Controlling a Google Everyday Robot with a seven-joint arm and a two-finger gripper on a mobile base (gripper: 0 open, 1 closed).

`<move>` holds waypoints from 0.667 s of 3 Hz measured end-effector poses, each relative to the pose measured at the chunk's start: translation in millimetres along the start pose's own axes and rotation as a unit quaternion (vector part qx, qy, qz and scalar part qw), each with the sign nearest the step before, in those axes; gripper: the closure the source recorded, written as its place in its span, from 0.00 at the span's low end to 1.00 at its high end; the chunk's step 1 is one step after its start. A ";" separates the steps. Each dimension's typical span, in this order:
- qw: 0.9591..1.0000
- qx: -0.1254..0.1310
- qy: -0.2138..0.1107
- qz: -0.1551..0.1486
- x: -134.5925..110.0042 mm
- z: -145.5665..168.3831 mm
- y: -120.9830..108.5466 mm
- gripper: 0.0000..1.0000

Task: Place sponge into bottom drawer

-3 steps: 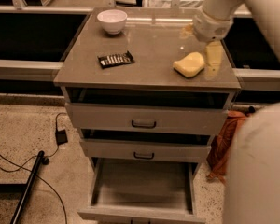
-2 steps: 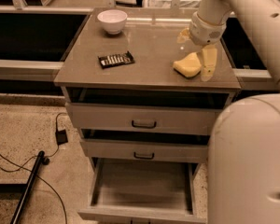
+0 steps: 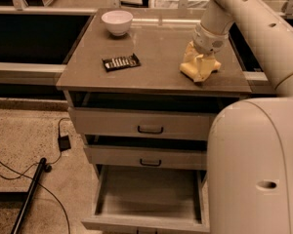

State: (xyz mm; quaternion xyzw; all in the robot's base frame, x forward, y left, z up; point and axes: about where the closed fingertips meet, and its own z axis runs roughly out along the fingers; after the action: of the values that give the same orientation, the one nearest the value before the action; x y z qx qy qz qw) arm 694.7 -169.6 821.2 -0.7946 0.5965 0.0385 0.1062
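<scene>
Shifting left from beside the sponge, the gripper now sits over it at the cabinet top's right front. Whether it has clamped, I cannot tell. The bottom drawer stands open below, so lifting seems next.

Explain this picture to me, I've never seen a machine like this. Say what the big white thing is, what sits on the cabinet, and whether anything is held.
The white tube is a robot arm. The white bulk at lower right is more of the same robot. A single camera looks down at a grey cabinet from its front.

On the cabinet top sit a white bowl, a dark snack packet and a pale yellow sponge. The arm's claw is down on the sponge, but whether it grips it cannot be told.

Below, the bottom drawer is pulled out.
</scene>
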 end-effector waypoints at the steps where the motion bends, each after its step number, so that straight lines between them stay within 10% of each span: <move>1: 1.000 0.008 -0.030 -0.006 -23.0 -8.4 3.1 0.72; 2: 0.997 0.048 -0.048 0.030 -46.8 -41.8 16.6 0.95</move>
State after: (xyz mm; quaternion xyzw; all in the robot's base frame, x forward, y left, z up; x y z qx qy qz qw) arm 662.8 -139.1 868.6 -0.7674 0.6157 0.0505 0.1716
